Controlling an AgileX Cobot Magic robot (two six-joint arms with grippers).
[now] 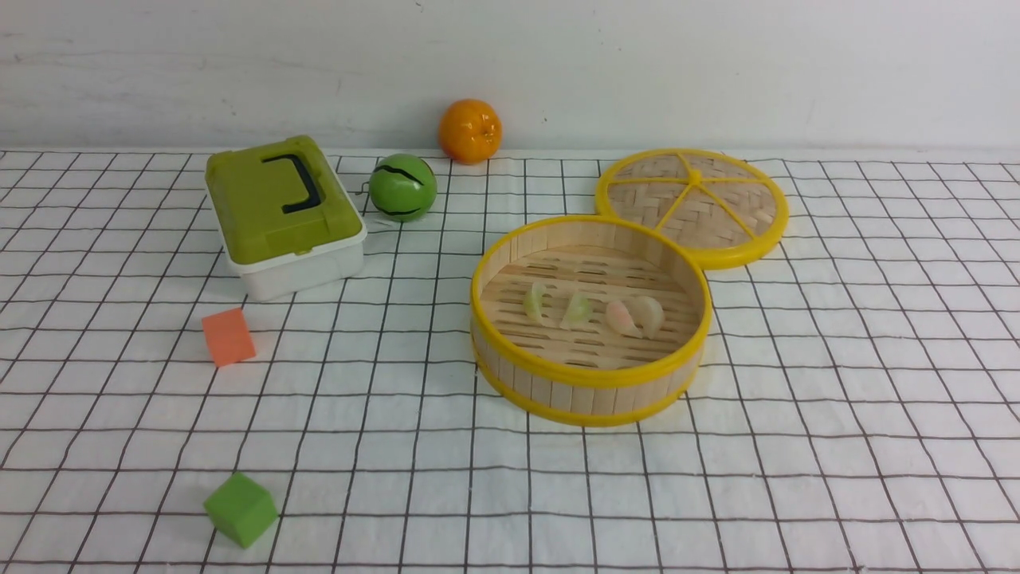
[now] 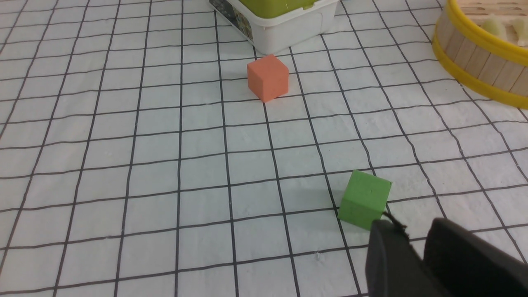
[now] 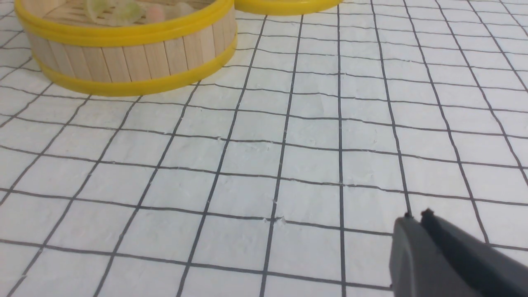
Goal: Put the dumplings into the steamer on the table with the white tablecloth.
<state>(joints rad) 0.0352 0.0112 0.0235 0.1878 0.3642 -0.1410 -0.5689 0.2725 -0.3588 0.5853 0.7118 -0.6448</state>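
No legible text anywhere, box [image 2: 284, 24] side sticker too blurred

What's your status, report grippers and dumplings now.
Left gripper part open, empty, beside green cube. Right gripper shut, empty, over bare cloth. All four dumplings inside steamer. Lid off, behind it; nothing in the way.

A plain, off-white painted wall [image 1: 717, 72] closes the scene, faintly streaked and scuffed, with no window or fixture on it. It meets the far edge of the broad flat table [image 1: 876, 359], whose surface runs forward from the wall's foot and fills everything below it. Light is soft and even across wall and surface, casting only faint, short shadows. No floor or other furniture shows beside the wall.
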